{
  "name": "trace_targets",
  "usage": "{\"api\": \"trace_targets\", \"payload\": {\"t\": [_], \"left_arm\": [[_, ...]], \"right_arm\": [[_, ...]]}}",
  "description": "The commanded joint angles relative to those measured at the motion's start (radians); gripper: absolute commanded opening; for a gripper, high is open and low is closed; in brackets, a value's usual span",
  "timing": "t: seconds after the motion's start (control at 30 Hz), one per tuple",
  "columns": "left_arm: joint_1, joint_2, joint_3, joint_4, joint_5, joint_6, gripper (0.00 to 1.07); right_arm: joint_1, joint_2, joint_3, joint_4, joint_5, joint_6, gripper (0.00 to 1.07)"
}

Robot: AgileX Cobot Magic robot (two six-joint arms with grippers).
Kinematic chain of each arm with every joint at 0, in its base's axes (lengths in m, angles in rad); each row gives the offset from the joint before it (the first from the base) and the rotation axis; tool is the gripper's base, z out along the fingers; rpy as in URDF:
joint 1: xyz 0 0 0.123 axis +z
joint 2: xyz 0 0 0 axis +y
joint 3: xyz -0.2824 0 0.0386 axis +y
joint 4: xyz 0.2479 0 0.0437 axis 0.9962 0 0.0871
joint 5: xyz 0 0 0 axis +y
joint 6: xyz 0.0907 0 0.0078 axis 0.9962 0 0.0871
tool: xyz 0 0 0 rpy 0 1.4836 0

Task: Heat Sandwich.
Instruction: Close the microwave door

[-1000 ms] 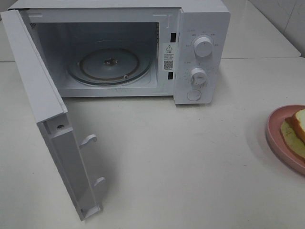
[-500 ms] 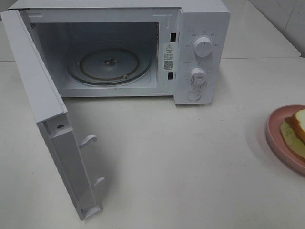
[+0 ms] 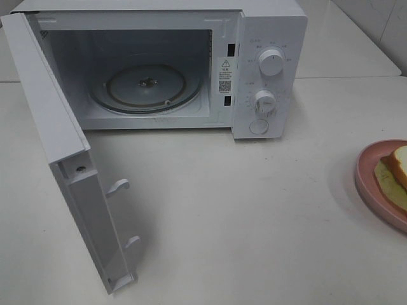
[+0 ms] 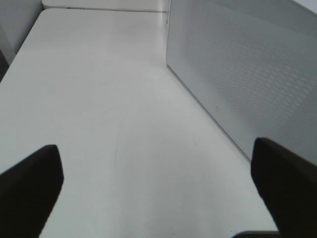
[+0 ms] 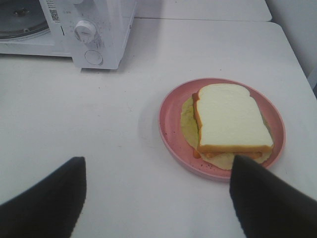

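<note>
The sandwich (image 5: 230, 121), white bread with tan crust and pale yellow filling, lies on a round pink plate (image 5: 171, 136); in the high view the sandwich (image 3: 400, 166) and the plate (image 3: 367, 181) are cut off at the right edge. The white microwave (image 3: 270, 25) stands at the back with its door (image 3: 60, 152) swung wide and the glass turntable (image 3: 146, 86) bare. My right gripper (image 5: 156, 201) hovers open in front of the plate, apart from it. My left gripper (image 4: 156, 193) is open above bare table beside the microwave's perforated door. Neither arm shows in the high view.
The open door juts out over the left front of the white table (image 3: 254, 216). Two knobs (image 3: 272, 63) and a round button (image 3: 259, 126) sit on the microwave's right panel. A tiled wall (image 3: 381, 22) rises at the back right.
</note>
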Motion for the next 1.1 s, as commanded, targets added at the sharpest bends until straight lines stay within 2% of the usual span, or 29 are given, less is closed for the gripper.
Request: {"api": "trace_targets", "payload": {"t": [0.03,1.1], "left_arm": [[-0.001,-0.015,0.002,0.001,-0.011,-0.005,0.98],[-0.001,-0.004,0.002,-0.005,-0.011,-0.005,0.98]], "right_arm": [[-0.006,-0.029,0.003,0.002,-0.011,-0.008,0.76],[-0.006,-0.029,0.003,0.002,-0.011,-0.008,0.76]]}}
